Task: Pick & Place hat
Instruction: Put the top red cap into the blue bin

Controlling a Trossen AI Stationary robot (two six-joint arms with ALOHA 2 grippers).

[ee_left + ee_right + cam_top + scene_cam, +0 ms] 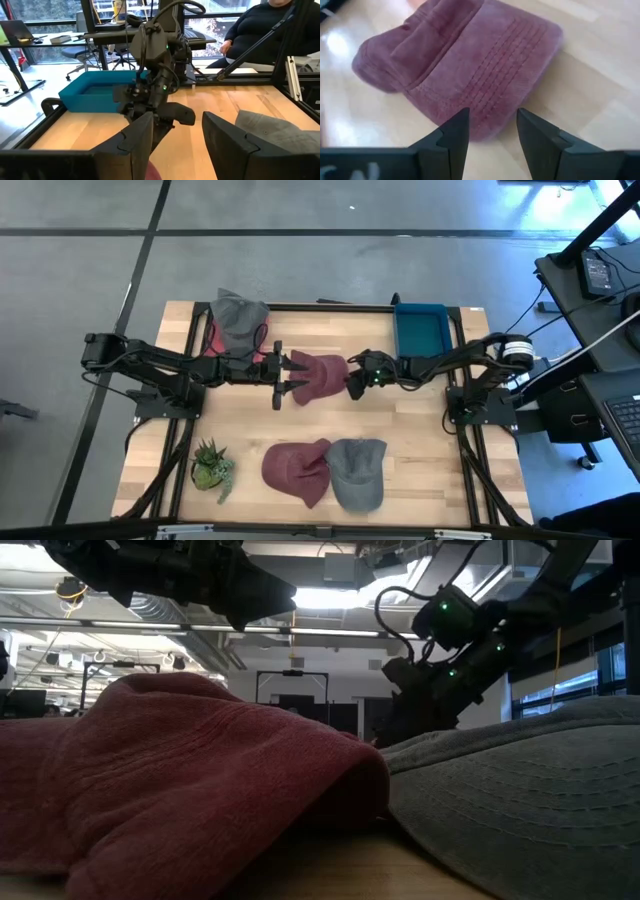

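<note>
A maroon cap (320, 376) lies flat at the table's centre, between my two grippers. My left gripper (284, 376) is part open high above the cap's left edge, and only a sliver of maroon (151, 173) shows between its fingers. My right gripper (353, 377) is part open at the cap's right side. In the right wrist view its fingers (491, 117) stand just over the edge of the stitched brim (495, 85). I cannot tell whether the right gripper touches the cap.
A grey cap lying on a red one (238, 322) sits at the far left. A maroon cap (297, 470) and a grey cap (357, 472) lie near the front edge, beside a small plant (212, 468). A blue bin (420, 328) stands at the far right. A seated person (260, 30) is off the table's front right corner.
</note>
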